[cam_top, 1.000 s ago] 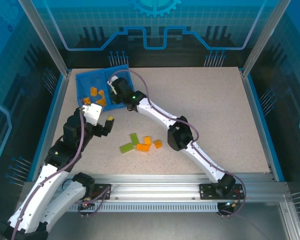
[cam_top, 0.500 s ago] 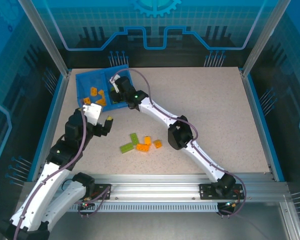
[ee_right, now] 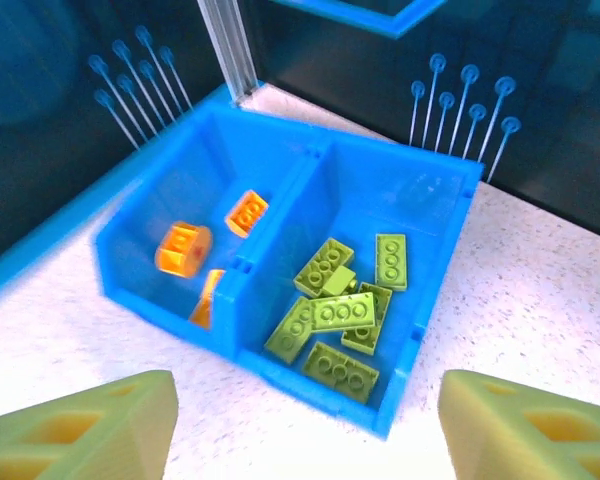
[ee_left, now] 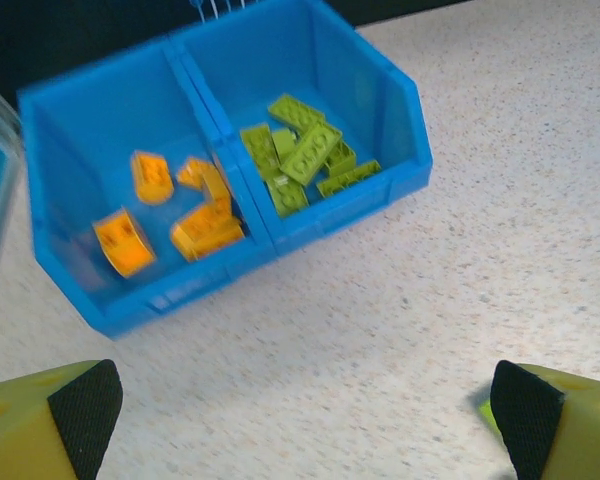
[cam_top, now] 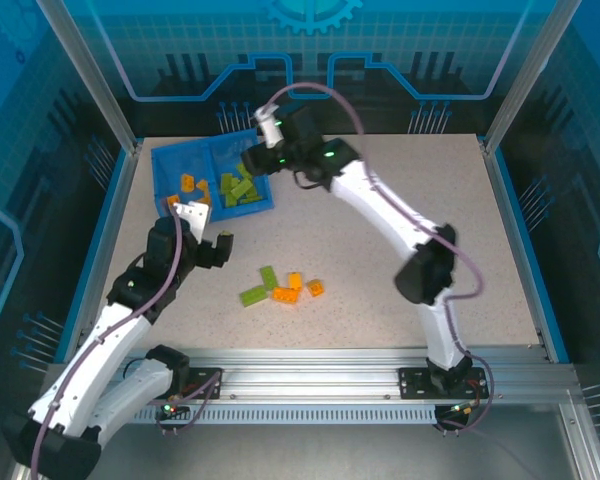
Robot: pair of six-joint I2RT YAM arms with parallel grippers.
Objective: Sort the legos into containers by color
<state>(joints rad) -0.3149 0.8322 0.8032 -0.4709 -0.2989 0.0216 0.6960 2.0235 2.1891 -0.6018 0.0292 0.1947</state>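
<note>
The blue tray [cam_top: 159,175] stands at the table's far left, its two containers side by side. Several orange legos [cam_top: 190,186] lie in the left one and several light green legos [cam_top: 239,190] in the right one. In the table's middle lie loose legos: two green [cam_top: 268,277] [cam_top: 253,296] and three orange [cam_top: 285,294]. My right gripper [cam_top: 252,160] hovers over the tray's far right corner, open and empty; its wrist view looks down on the green pile [ee_right: 345,310] and the tray wall [ee_right: 310,375]. My left gripper [cam_top: 208,228] is open and empty just in front of the tray [ee_left: 340,205].
The right arm's purple cable loops above the tray's back edge. Metal frame posts and blue side rails [cam_top: 98,230] border the table. Bare speckled tabletop [cam_top: 430,200] stretches to the right of the tray and the loose bricks.
The right gripper has lifted out of the tray's right compartment, swung back above its far corner and opened. The left arm has dipped slightly.
</note>
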